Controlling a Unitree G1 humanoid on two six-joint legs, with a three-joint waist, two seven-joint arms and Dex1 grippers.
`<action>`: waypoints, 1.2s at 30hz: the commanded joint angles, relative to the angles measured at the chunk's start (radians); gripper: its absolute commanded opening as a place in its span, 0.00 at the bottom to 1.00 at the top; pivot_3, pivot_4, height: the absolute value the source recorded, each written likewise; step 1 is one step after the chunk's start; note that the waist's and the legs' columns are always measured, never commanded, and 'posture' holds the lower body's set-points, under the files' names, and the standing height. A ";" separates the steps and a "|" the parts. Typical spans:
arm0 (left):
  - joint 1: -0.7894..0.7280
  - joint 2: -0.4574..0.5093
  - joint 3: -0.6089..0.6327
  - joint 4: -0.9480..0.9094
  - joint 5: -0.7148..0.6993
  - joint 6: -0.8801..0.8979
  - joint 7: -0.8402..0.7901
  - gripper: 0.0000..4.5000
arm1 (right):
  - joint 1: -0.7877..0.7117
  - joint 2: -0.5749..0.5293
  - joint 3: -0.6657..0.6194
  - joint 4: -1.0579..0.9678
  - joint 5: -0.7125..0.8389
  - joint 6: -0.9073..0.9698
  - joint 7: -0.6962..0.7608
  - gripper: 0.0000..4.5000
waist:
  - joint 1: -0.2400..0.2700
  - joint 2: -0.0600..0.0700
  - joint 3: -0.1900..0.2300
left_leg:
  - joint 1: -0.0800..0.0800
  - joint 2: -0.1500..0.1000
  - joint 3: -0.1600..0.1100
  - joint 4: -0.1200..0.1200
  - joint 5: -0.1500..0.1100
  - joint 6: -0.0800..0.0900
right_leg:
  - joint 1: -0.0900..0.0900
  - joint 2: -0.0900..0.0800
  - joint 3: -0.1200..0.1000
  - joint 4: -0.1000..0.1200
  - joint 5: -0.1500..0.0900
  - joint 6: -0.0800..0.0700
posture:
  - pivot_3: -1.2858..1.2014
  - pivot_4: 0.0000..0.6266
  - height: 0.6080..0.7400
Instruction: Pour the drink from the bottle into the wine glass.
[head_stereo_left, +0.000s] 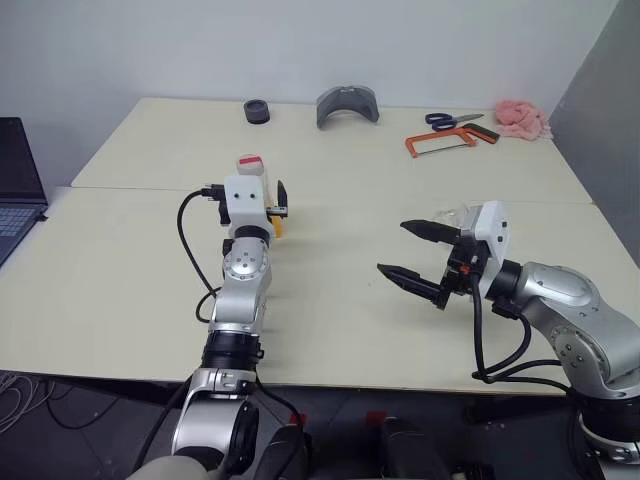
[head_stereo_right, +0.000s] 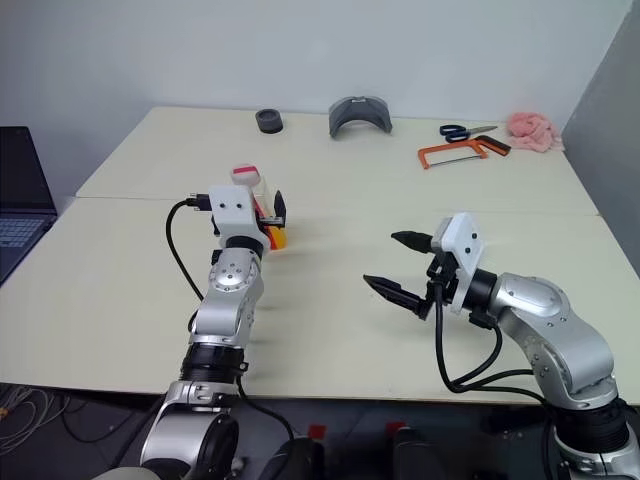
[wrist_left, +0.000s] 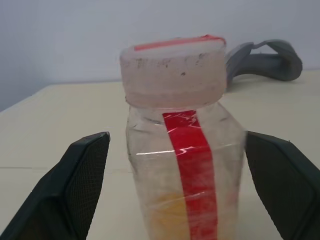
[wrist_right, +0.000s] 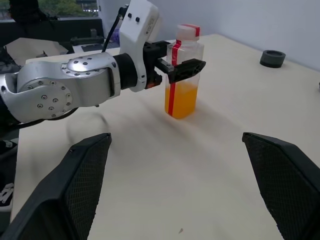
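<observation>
At left centre of the left eye view, the left gripper (wrist_right: 175, 62) straddles the bottle (wrist_right: 182, 72), which stands upright on the table (head_stereo_left: 330, 300), capped and about half full of the orange drink (wrist_right: 181, 102). The step in hand looks like the grasp. To do it well, the fingers (wrist_left: 82, 175) should close squarely on the flat sides below the cap (wrist_left: 172, 70), gently enough not to crush the thin plastic, with the bottle kept upright. The jaws stand wide open, one finger on each side of the bottle; whether either touches it I cannot tell. At centre right, the right gripper (head_stereo_left: 418, 252) hovers over bare table, fingers spread wide, holding nothing. The wine glass (head_stereo_left: 452, 218) seems to sit just behind it, mostly hidden.
</observation>
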 joint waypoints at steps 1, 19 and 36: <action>-0.061 0.006 0.012 0.023 0.013 -0.008 0.035 1.00 | -0.018 -0.010 -0.010 -0.020 0.022 0.000 0.013 1.00 | 0.000 0.000 0.000 | 0.000 0.000 0.000 0.000 0.000 0.000 | 0.000 0.000 0.000 0.000 0.000 0.000 | 0.52 0.24 1.00; -0.157 0.014 0.013 0.152 0.008 -0.002 0.056 1.00 | -0.012 0.000 -0.013 -0.012 0.016 -0.009 0.013 1.00 | 0.000 0.000 0.000 | -0.001 0.000 0.000 0.000 0.000 0.000 | -0.001 0.000 0.000 0.000 0.000 0.000 | 0.52 0.24 1.00; -0.129 0.007 0.004 0.097 -0.007 0.013 0.025 0.41 | -0.022 0.004 -0.019 0.001 0.018 -0.014 0.013 1.00 | -0.001 0.000 0.000 | -0.001 0.000 0.000 0.000 0.000 0.000 | -0.001 0.000 0.000 0.000 0.000 0.000 | 0.52 0.24 1.00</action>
